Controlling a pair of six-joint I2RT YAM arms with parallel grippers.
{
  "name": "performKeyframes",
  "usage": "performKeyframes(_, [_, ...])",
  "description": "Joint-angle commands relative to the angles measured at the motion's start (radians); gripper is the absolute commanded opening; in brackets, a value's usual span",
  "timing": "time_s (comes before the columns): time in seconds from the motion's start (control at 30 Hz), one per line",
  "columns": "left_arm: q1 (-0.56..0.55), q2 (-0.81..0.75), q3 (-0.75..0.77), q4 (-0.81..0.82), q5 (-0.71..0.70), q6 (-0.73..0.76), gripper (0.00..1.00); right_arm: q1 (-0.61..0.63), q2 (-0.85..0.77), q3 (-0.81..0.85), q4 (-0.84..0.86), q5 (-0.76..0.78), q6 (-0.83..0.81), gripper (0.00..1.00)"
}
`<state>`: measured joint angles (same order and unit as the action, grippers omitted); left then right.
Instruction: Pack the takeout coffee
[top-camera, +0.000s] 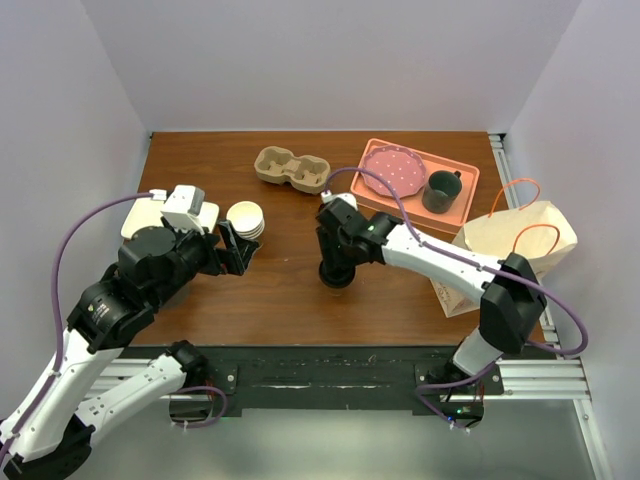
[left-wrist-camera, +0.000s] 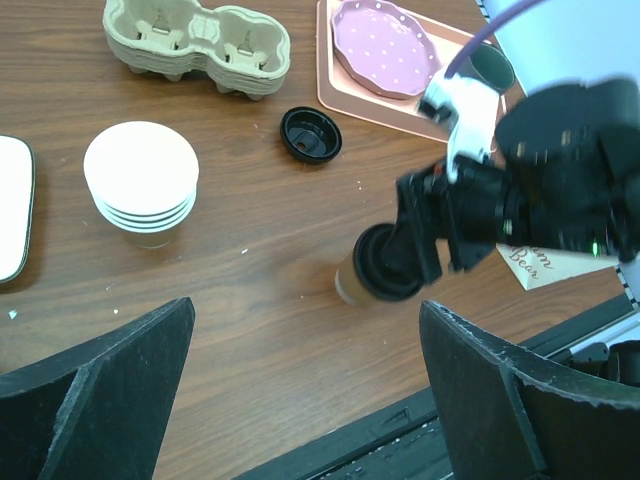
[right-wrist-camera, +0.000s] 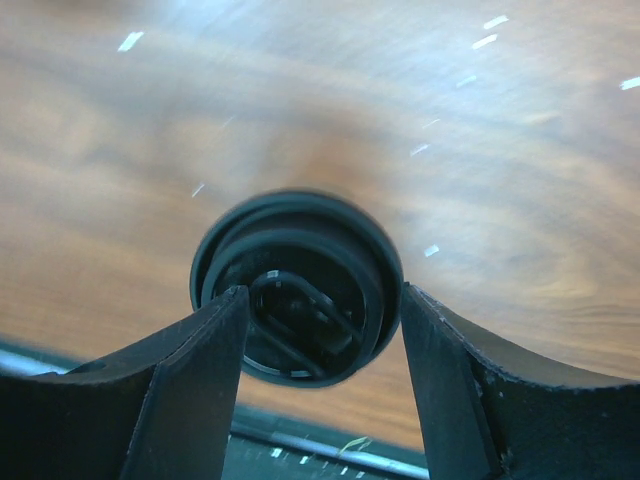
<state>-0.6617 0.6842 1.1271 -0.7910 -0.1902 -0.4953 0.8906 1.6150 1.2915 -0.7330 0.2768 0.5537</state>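
Top external view: a brown wooden worktop (top-camera: 280, 295) carries a coffee order in pieces. A tan paper bag (top-camera: 515, 245) with orange handles sits at the right edge. Just beyond it, towards the far right corner, is a pink tray (top-camera: 465, 188). A brown pulp two-cup carrier (top-camera: 292, 170) lies near the middle of the far edge. The left gripper (top-camera: 238, 250) hangs over the left half with its fingers spread as wide as they go and nothing between them. On the tray rest a purple dotted plate (top-camera: 392, 170) and a dark mug (top-camera: 441, 190). A stack of lidless white cups (top-camera: 246, 220) stands upright just beyond the left gripper.

The takeout coffee (top-camera: 336, 274) – pale tan sides, black lid – stands near the middle of the worktop, slightly towards the near edge. The right gripper (right-wrist-camera: 320, 300) comes down over it, one finger closing in on each side of the lid. A loose black lid (left-wrist-camera: 311, 134) lies between the carrier and the tray.
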Motion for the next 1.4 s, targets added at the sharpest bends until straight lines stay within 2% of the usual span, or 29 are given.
performKeyframes(0.0, [0.004, 0.0, 0.033, 0.016, -0.012, 0.026, 1.0, -0.088, 0.016, 0.011, -0.014, 0.042, -0.069, 0.64])
performKeyframes(0.77, [0.004, 0.008, 0.042, 0.03, -0.028, 0.009, 1.0, -0.252, 0.08, 0.084, 0.026, 0.079, -0.175, 0.63])
performKeyframes(0.97, [0.004, 0.006, 0.04, 0.026, -0.034, 0.0, 1.0, -0.252, 0.027, 0.109, 0.04, -0.008, -0.17, 0.63])
performKeyframes(1.2, [0.004, 0.009, 0.034, 0.032, -0.034, -0.009, 1.0, -0.251, -0.089, 0.012, 0.07, -0.111, -0.123, 0.63])
performKeyframes(1.3, [0.004, 0.017, 0.037, 0.036, -0.034, -0.002, 1.0, -0.245, -0.133, -0.024, 0.086, -0.168, -0.118, 0.66])
performKeyframes(1.37, [0.002, 0.025, 0.042, 0.039, -0.037, 0.004, 1.0, -0.219, -0.158, -0.038, 0.09, -0.169, -0.123, 0.75])
